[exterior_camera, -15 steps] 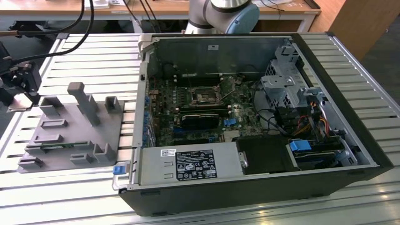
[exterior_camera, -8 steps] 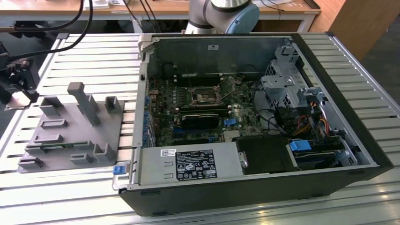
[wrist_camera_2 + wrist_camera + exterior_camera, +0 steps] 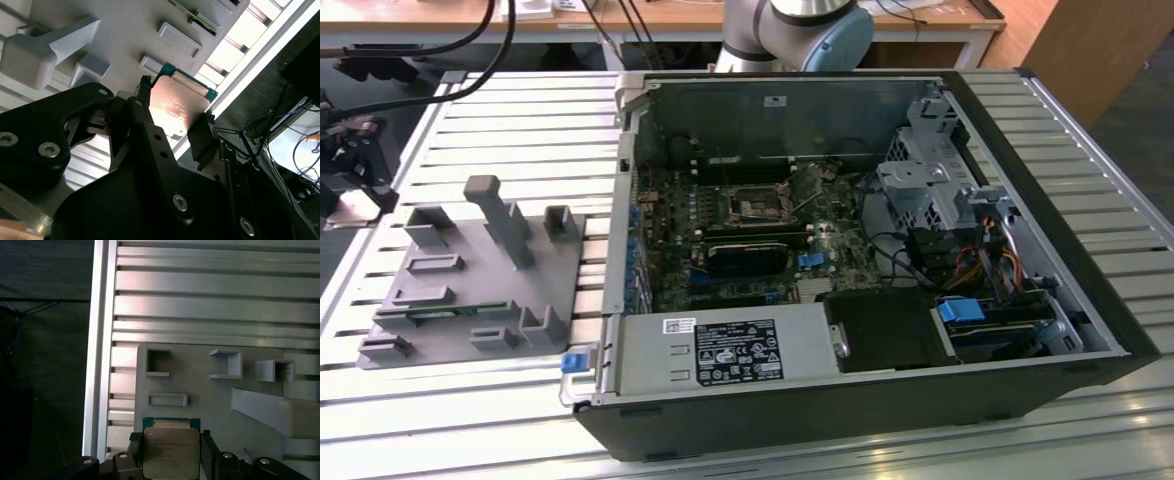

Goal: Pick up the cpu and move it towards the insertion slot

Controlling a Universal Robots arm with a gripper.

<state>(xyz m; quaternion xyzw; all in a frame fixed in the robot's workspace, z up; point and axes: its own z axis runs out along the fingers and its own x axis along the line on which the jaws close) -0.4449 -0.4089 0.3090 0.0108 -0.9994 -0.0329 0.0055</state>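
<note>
Clamping the cpu (image 3: 171, 452) by two opposite edges, the gripper (image 3: 171, 456) has one black finger (image 3: 134, 452) on each side, seen in both wrist views. The chip is square, so no long axis can be given; its flat metal lid faces the cameras, and in the first wrist view its sides run parallel to the edges of the grey plastic fixture (image 3: 200, 385) behind it. The picture edge cuts off its near side there, and the gripper body covers its near corner in the second wrist view. The lid is dull silver with a warm reflection, and the faint print on it cannot be made out; a green board rim shows along the far side (image 3: 177, 102). The chip is held clear of the fixture. Beyond lies the slatted aluminium table (image 3: 210, 305). In the exterior view, the insertion slot (image 3: 758, 205) sits inside the open computer case (image 3: 1067, 250), well apart from the fixture (image 3: 467, 290).
</note>
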